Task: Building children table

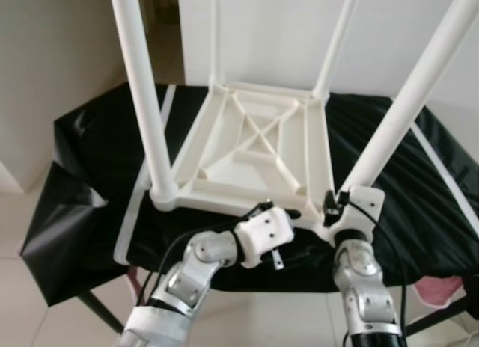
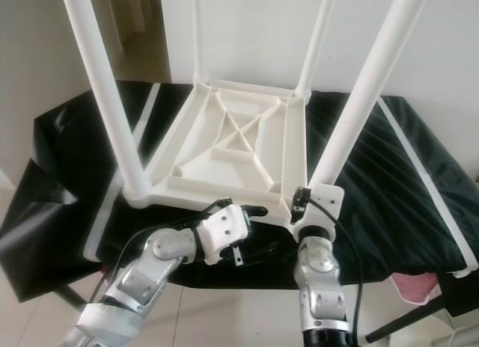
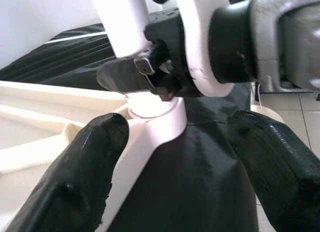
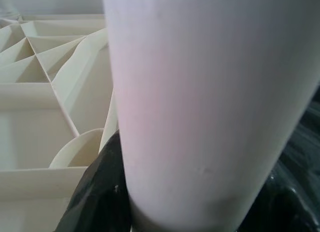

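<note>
Overhead, the white plastic table (image 1: 251, 149) lay upside down on a black-draped bench (image 1: 90, 152), four smooth tubular legs up — probably light, stiff, slippery. By the left wrist view, the left gripper (image 3: 175, 182) was spread beside the near right corner socket. By the right wrist view, the right gripper (image 4: 150, 202) pinched the near right leg (image 4: 210, 102) low — a sensible hold.

Four white legs (image 1: 142, 93) rising from the corners of the upturned children table (image 1: 254, 149), fencing off its ribbed underside. Wide gaps between legs on each side, passable from above. Near right leg (image 1: 408, 108) clamped at its base by the right tool (image 1: 329, 205). Left tool (image 3: 170, 157) parted, short of that corner socket. Black-covered table (image 1: 90, 145) bare along both flanks.
</note>
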